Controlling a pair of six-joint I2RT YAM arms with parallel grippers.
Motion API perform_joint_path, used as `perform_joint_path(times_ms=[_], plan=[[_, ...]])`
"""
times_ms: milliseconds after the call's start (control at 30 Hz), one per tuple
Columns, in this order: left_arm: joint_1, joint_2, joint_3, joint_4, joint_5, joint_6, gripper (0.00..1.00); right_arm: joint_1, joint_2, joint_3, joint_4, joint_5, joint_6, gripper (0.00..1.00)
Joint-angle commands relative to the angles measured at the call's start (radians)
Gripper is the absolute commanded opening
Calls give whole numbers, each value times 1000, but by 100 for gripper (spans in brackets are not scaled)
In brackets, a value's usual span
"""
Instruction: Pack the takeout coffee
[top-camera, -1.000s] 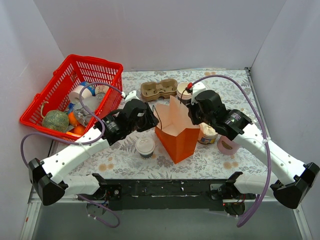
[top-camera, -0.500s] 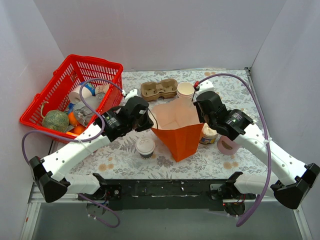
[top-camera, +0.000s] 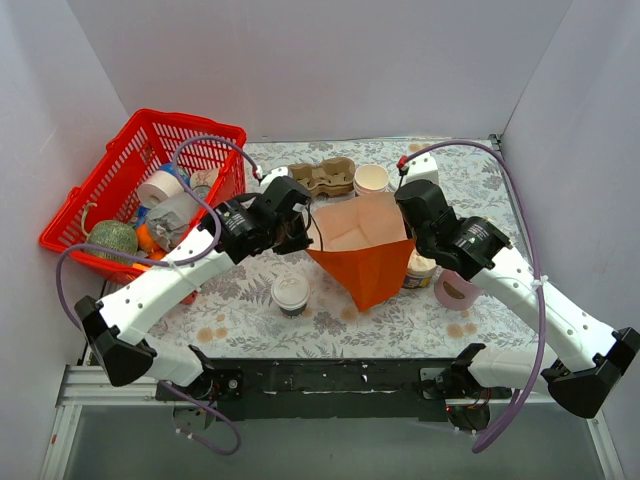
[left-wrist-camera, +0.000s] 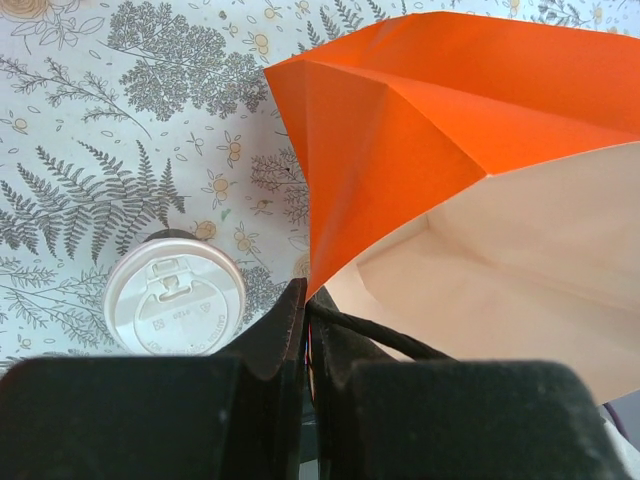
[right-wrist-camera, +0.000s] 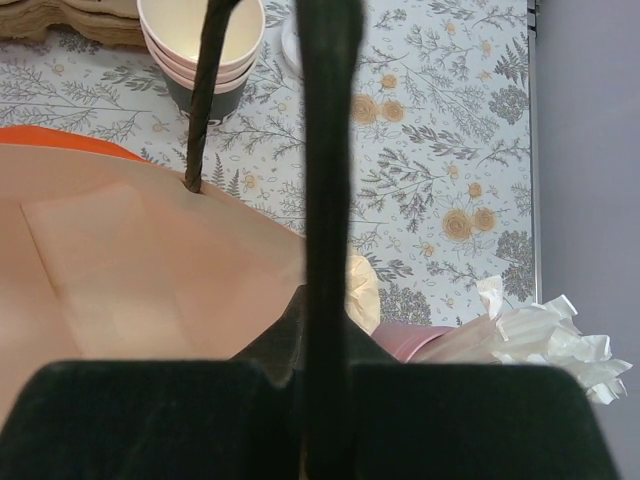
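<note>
The takeout coffee (top-camera: 290, 293), a small cup with a round white lid, stands on the table just left of the orange paper bag (top-camera: 362, 262). It also shows in the left wrist view (left-wrist-camera: 175, 300). The bag's mouth is spread wide and shows its pale inside (left-wrist-camera: 500, 250). My left gripper (top-camera: 300, 233) is shut on the bag's left rim (left-wrist-camera: 308, 305), beside a black cord handle. My right gripper (top-camera: 407, 226) is shut on the bag's right rim (right-wrist-camera: 325, 305), where a black handle runs up through the view.
A stack of lidless cups (top-camera: 371, 179) and a cardboard cup carrier (top-camera: 322, 177) stand behind the bag. A red basket (top-camera: 110, 180) with groceries is at the left. A small tub (top-camera: 420, 268) and a pink roll (top-camera: 455, 291) sit right of the bag, and crumpled white paper (right-wrist-camera: 545, 335) lies near them.
The right gripper has drawn outward with the bag's right rim, spreading the bag's open mouth wider. The left gripper has barely moved. The coffee has not moved.
</note>
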Motion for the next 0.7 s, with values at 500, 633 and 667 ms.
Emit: perform_joint_path(times_ms=[500, 633, 667], plan=[[-4, 196, 261, -349, 34, 338, 0, -21, -61, -29, 104, -54, -179, 1], [-4, 193, 209, -220, 98, 330, 15, -21, -87, -37, 121, -216, -179, 1], [-4, 190, 203, -191, 120, 327, 15, -21, -92, -39, 123, -247, -173, 1]])
